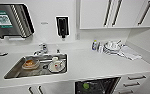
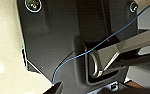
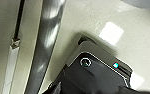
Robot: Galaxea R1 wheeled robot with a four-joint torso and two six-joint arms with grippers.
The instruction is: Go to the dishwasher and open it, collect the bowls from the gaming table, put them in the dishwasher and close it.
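The dishwasher (image 1: 97, 86) stands open below the white counter, low in the middle of the head view, its dark inside and wire racks showing. A lime green bowl (image 1: 86, 85) lies in its rack. The gaming table is out of view. My left gripper (image 2: 54, 88) is a dark tip in front of the robot's own dark plate, with a blue wire running across. My right gripper (image 3: 58, 88) is a dark shape over pale floor, beside a steel-grey bar (image 3: 47, 42).
A steel sink (image 1: 16, 72) on the left holds an orange dish (image 1: 30, 63) and a cup on a plate (image 1: 56, 65). Stacked dishes (image 1: 112, 47) and bottles sit at the counter's back right. Drawers (image 1: 136, 81) flank the dishwasher on the right, and wall cabinets (image 1: 116, 13) hang above.
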